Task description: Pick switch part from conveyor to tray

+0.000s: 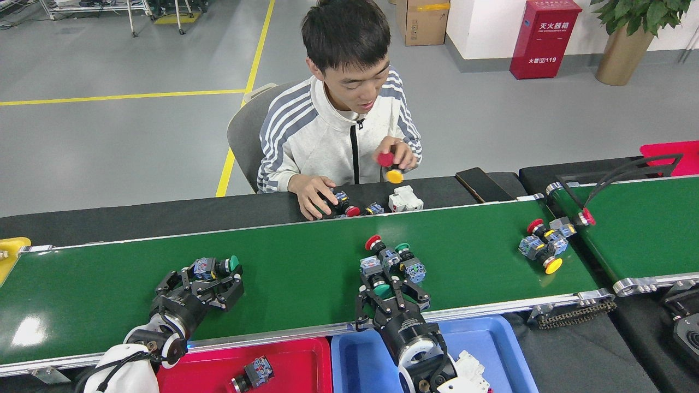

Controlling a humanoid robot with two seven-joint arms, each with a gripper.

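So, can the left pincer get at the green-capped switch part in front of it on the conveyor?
Probably yes. The left pincer is open, with its fingers on either side of the green-capped switch part lying on the conveyor. Nothing else lies near it, so the way looks free.

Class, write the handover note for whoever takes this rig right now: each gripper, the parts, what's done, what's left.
Left gripper: open around the green-capped switch on the conveyor.
Right gripper: closing on the green-capped switch in the middle cluster.
Done: one switch part lies in the red tray.
Left: grip, lift, tray both; blue tray shows a white part; another cluster waits at the belt's right end.
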